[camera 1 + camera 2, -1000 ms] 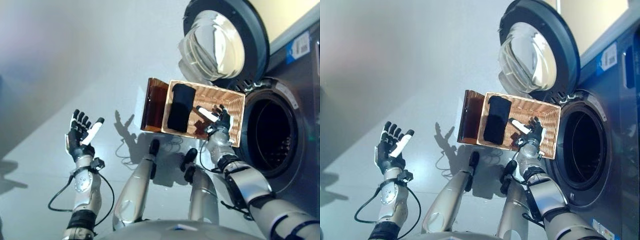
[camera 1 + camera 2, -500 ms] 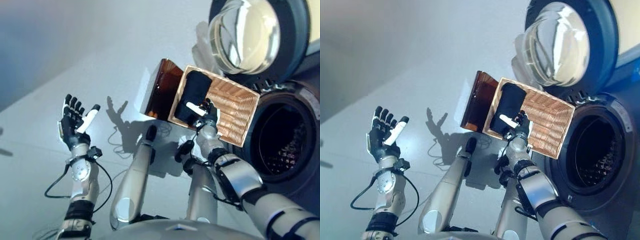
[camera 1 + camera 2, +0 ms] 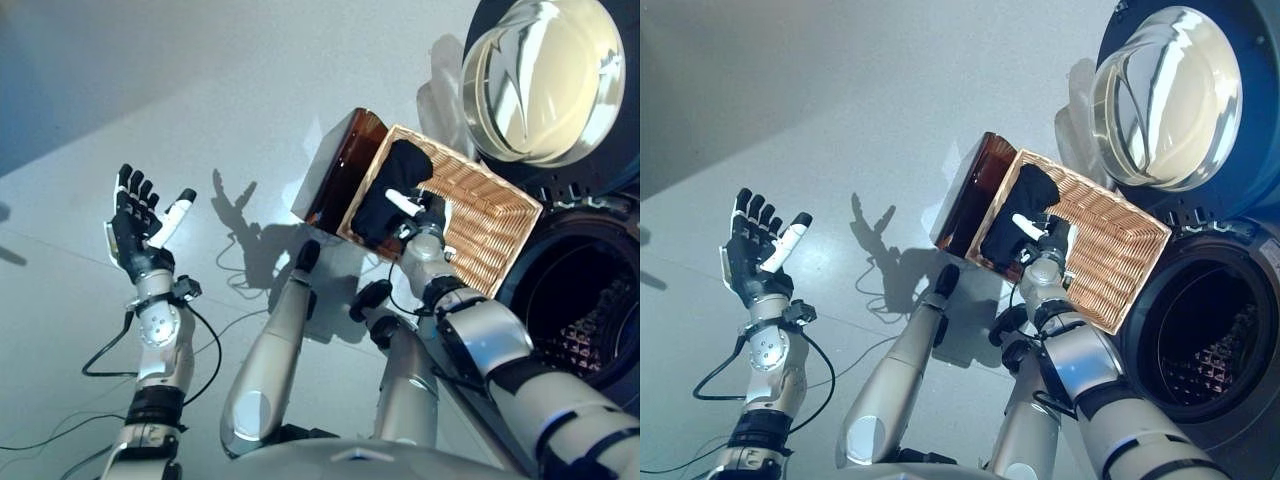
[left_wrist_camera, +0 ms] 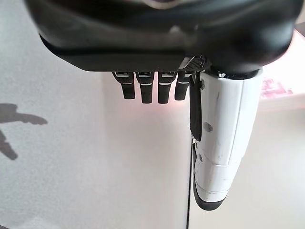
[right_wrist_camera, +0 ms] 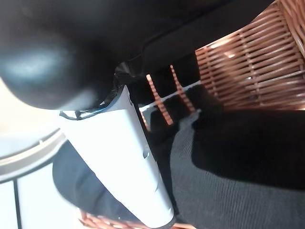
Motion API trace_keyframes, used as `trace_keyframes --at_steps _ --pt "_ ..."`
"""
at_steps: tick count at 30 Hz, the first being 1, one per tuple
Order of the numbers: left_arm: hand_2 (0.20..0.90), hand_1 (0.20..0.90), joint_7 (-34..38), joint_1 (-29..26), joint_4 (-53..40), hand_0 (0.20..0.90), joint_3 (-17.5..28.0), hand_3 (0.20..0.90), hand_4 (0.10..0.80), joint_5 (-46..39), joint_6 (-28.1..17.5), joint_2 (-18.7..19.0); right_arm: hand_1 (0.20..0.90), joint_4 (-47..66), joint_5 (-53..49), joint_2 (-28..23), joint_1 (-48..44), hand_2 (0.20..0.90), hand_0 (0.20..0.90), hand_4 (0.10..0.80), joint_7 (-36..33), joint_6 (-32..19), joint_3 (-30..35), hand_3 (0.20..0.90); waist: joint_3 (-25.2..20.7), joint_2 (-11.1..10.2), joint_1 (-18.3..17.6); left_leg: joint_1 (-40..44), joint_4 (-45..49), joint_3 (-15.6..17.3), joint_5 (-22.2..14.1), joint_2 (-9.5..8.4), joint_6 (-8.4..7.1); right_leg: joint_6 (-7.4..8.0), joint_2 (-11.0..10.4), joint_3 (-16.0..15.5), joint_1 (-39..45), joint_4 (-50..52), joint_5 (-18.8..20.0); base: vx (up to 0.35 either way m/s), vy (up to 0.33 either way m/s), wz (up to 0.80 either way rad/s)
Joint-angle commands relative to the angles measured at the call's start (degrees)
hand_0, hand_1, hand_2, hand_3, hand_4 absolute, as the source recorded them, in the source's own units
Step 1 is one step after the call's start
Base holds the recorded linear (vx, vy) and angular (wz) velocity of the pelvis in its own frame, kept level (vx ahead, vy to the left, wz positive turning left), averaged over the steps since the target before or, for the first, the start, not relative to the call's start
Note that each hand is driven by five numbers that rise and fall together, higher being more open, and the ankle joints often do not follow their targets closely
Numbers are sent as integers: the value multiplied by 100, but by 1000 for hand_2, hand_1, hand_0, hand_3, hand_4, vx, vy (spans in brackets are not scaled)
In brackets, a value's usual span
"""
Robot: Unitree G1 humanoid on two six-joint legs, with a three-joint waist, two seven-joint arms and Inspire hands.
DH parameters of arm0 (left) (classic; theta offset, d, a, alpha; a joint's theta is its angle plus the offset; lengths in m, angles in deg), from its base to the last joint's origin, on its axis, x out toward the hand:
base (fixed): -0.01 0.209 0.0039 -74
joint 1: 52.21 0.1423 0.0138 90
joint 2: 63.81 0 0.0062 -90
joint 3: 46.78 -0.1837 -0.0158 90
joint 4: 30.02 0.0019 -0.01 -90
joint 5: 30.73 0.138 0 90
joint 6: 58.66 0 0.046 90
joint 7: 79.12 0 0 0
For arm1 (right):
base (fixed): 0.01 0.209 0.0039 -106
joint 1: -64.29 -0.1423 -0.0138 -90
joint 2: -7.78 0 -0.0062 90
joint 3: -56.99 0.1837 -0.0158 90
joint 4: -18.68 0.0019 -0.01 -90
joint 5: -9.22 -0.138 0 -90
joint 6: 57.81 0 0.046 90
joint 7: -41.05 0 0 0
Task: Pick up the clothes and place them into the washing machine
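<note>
In front of the washing machine [image 3: 1230, 330], a wicker basket [image 3: 490, 225] is seen on the grey floor [image 3: 200, 100], just beside the dark drum opening. The round glass door [image 3: 1165, 95] is swung wide open above the basket. A brown, translucent box [image 3: 335, 180] is set against the basket's far side, away from the machine. Black clothes [image 3: 395, 190] are lying inside the basket, bunched toward the end nearest the brown box (the rest of the woven bottom is bare). The right hand [image 3: 425, 215] is reached into the basket, its white-covered thumb laid over the dark cloth; in the right wrist view the fingers [image 5: 164, 90] are shown at the clothes [image 5: 238, 167], and the hand is closing on them. The left hand [image 3: 135, 225] is raised well apart from the basket, over bare floor, with its fingers spread straight and its palm empty.
</note>
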Motion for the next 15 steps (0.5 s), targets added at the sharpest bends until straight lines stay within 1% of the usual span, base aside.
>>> trace_keyframes --at_steps 1,5,9,10,15 --pt "900 900 69 398 -924 900 318 900 800 250 -393 215 200 -60 194 -144 -36 200 200 300 -182 -152 -45 200 -414 159 117 19 -514 157 -84 -163 -223 82 59 147 337 -170 -294 20 19 -4" --pt "900 900 2 545 -995 900 334 900 800 199 -414 179 200 -58 260 -342 120 200 200 300 -184 -105 53 200 -478 186 74 160 -583 224 -87 -143 -196 83 76 207 465 -290 -247 10 14 -11" --pt "900 900 -148 714 -1044 900 361 900 800 155 -425 192 200 -19 340 -625 343 200 200 300 -208 -71 247 200 -603 250 -46 364 -711 313 -70 -128 -181 115 73 280 636 -487 -160 3 8 -12" --pt "900 900 -152 718 -1042 900 359 900 800 152 -427 191 200 -13 343 -627 352 200 200 300 -209 -70 246 200 -604 254 -43 372 -720 314 -67 -127 -180 116 75 281 645 -497 -155 11 8 -14" --pt "900 900 -312 933 -994 900 411 900 800 29 -458 181 200 282 133 -902 828 200 200 300 -171 -214 626 200 -812 317 -279 664 -918 461 -41 -68 -166 142 128 469 846 -764 -53 13 13 -16"
